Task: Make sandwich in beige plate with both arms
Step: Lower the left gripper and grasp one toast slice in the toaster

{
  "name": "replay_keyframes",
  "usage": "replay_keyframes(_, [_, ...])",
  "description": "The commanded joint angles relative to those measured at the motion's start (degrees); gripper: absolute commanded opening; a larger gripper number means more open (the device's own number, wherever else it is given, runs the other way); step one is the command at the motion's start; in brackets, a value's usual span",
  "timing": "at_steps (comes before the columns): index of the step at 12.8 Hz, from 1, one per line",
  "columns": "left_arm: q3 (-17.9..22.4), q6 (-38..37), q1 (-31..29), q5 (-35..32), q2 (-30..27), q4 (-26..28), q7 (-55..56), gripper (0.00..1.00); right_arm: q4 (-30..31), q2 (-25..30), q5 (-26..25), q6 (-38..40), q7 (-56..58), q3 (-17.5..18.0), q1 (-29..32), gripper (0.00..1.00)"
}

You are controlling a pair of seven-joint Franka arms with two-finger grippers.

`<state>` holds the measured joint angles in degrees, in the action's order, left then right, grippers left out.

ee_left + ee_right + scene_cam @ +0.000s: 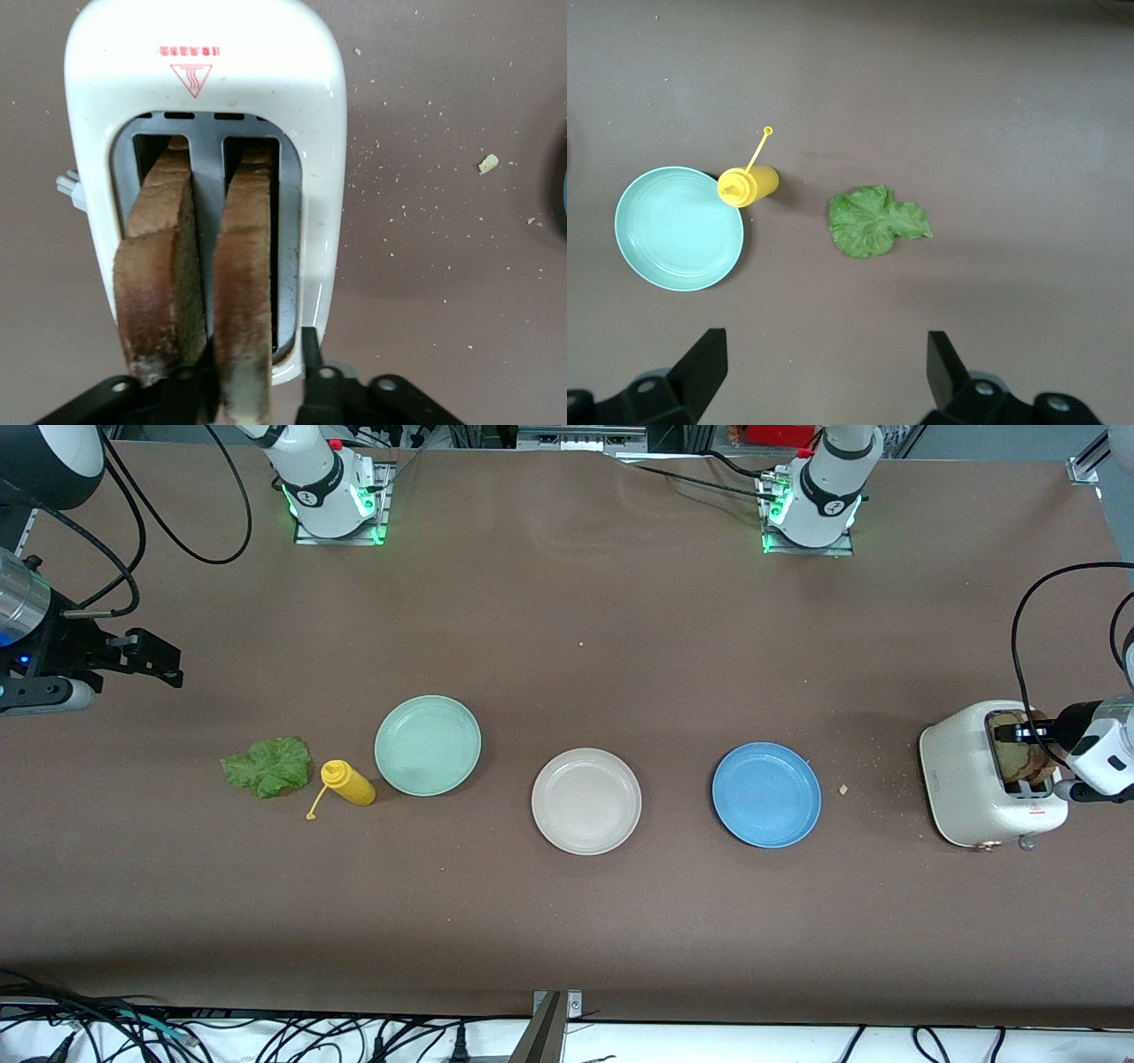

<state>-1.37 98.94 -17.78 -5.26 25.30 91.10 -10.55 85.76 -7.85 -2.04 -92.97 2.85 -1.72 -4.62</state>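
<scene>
2 bread slices [204, 292] in toaster [213, 106], left gripper [257, 390] straddling 1.

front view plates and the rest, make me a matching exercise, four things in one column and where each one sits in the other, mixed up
Things:
1. bread slices
2. lettuce leaf
3. beige plate
4. yellow bottle

Places:
A. between the mint-green plate and the blue plate
B. standing in the toaster slots
C. flat on the table, nearest the right arm's end
D. standing beside the mint-green plate, cap off on its tether

Pairs: 1-B, 2-C, 3-A, 4-D
</scene>
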Motion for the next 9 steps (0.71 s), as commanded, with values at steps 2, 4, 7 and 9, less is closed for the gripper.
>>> replay_keyframes(2, [-0.30, -0.15, -0.24, 0.34, -0.34, -2.05, -1.67, 0.00, -0.42, 0.03, 0.11, 0.25, -0.39, -0.04, 0.05, 1.00])
replay_keyframes(4, [-0.56, -0.76, -0.06, 0.34, -1.99, -4.34, -1.58, 0.00, -0.42, 0.03, 0.11, 0.34, -0.39, -0.04, -0.04, 1.00])
replay_keyframes(7, [-1.00, -8.12, 0.02, 0.43, -4.38, -10.83, -3.25, 0.00, -0.50, 0.12, 0.11, 0.34, -0.47, 0.14, -0.12, 1.00])
replay_keyframes(9, [-1.44, -13.84, 0.46, 1.31, -4.56, -16.71, -2.56, 0.00, -0.59, 0.20, 0.11, 0.25, -0.47, 0.23, -0.91, 1.00])
